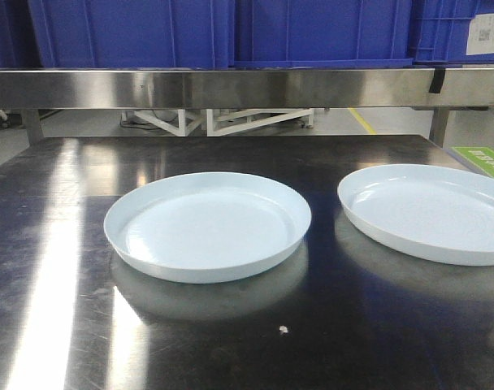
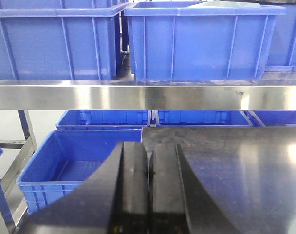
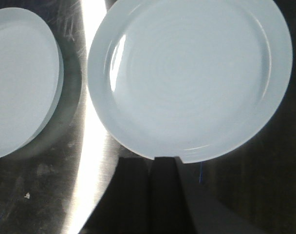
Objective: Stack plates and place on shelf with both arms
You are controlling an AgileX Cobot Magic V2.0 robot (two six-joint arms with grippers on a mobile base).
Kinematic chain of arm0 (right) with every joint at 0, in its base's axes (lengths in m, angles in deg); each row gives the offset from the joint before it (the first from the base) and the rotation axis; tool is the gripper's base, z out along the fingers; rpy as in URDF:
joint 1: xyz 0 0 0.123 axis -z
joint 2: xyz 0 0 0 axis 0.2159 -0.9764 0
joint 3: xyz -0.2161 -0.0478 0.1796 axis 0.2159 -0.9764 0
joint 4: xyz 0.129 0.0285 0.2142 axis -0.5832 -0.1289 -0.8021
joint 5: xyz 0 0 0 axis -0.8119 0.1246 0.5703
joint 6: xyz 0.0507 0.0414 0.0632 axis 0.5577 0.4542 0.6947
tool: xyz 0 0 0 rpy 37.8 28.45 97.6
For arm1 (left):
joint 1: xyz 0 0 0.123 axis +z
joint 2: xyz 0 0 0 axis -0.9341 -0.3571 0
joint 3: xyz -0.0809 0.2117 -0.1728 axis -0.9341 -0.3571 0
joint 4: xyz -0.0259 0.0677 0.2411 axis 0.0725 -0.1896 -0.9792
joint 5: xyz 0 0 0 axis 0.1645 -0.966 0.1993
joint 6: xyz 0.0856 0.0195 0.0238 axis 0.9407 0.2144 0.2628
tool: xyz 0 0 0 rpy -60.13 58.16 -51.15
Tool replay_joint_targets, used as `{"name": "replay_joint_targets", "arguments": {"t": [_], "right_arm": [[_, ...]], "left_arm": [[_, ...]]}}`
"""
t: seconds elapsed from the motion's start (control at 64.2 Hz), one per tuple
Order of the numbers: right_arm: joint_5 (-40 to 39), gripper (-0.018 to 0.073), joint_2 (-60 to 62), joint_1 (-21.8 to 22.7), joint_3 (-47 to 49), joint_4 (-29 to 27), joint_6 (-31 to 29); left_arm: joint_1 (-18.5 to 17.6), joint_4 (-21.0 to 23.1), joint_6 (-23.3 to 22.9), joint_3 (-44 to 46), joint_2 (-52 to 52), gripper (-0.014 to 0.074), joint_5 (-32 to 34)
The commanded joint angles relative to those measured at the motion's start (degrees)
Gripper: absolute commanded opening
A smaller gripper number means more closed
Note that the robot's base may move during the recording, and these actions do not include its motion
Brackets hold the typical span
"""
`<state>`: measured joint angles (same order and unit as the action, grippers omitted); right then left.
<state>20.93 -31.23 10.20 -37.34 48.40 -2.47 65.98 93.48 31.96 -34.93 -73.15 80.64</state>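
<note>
The left plate [image 1: 206, 226] lies rim-up mid-worktop [image 1: 52, 244]. The right plate [image 1: 430, 211] lies beside it, apart. Only the right wrist view shows the right gripper [image 3: 151, 160], jaws pressed together and empty, at the right plate's near rim. Only the left wrist view shows the left gripper [image 2: 149, 146], jaws likewise clenched on nothing, left of the left plate. Behind that plate, a steel shelf [image 1: 231, 88] carries blue crates [image 2: 196, 41]. The worktop is dark, glare-streaked steel.

- Left gripper [image 2: 149, 146]: two flat black fingers [image 2: 133, 170] with a faint sheen, widening toward a broad black base.
- Right gripper [image 3: 151, 160]: the same blocky black shape, mostly in shadow.
</note>
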Motion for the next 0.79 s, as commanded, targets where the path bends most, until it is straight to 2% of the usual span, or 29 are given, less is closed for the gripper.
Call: {"name": "replay_joint_targets", "arguments": {"t": [0.0, 0.374, 0.499, 0.623, 0.779], "right_arm": [[1.7, 0.0030, -3.1, 1.6, 5.7, -1.5, 0.0], [12.8, 0.0047, -19.5, 12.3, 21.2, -0.9, 0.0], [13.4, 0.0167, -23.3, 13.5, 22.5, -0.8, 0.0], [10.4, 0.0308, -25.9, 14.3, 22.6, -0.6, 0.0], [9.7, 0.0327, -28.5, 15.7, 23.0, -0.5, 0.0]], "left_arm": [[0.1, 0.3, -0.5, 1.7, 0.0, 0.0085, 4.7], [0.1, 0.3, -0.5, 1.7, 0.0, 0.0085, 4.7], [0.1, 0.3, -0.5, 1.7, 0.0, 0.0085, 4.7], [0.1, 0.3, -0.5, 1.7, 0.0, 0.0085, 4.7], [0.1, 0.3, -0.5, 1.7, 0.0, 0.0085, 4.7]]}}
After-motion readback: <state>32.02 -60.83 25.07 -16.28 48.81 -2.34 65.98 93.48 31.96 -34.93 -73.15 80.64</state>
